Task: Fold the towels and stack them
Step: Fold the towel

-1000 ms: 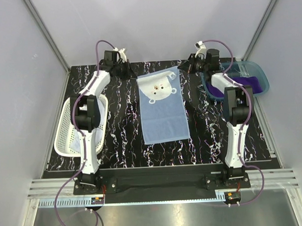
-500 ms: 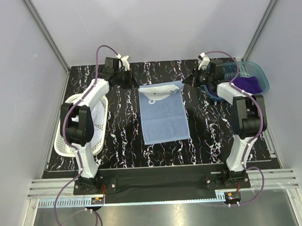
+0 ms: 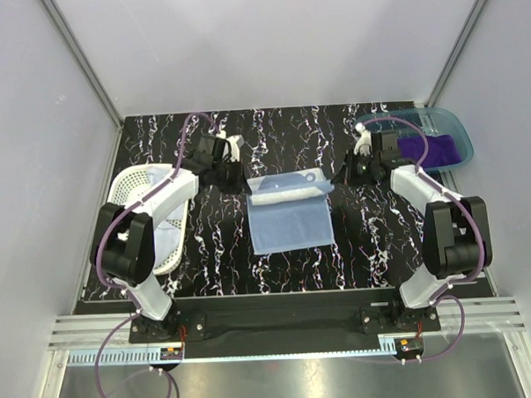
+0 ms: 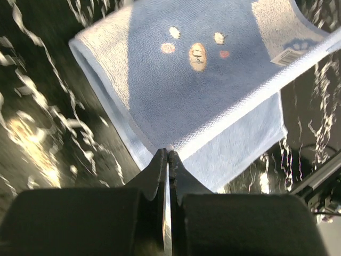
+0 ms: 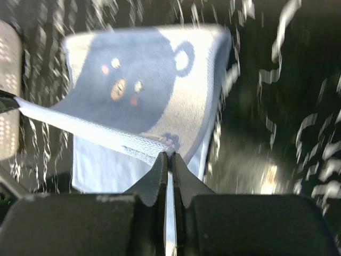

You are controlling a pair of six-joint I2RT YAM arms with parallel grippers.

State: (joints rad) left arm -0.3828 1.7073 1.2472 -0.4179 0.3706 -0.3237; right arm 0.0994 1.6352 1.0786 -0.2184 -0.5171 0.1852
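Pinching one far corner each, the left gripper (image 4: pixel 167 156) and right gripper (image 5: pixel 170 156) are clamped on the bear towel (image 3: pixel 290 217). Its far edge is raised and taut, and its near half lies flat on the table (image 3: pixel 215 245), left of the bin (image 3: pixel 462 136). The purple towel (image 3: pixel 432 148) sits inside the bin.

Both arms bend inward; left gripper (image 4: pixel 168 154) and right gripper (image 5: pixel 170 154) face each other. Each is pinched on the bear towel (image 3: pixel 289 224).

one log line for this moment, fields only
left gripper: shut on bear towel far corner | right gripper: shut on other far corner | far edge: lifted over near half | purple towel: in teal bin
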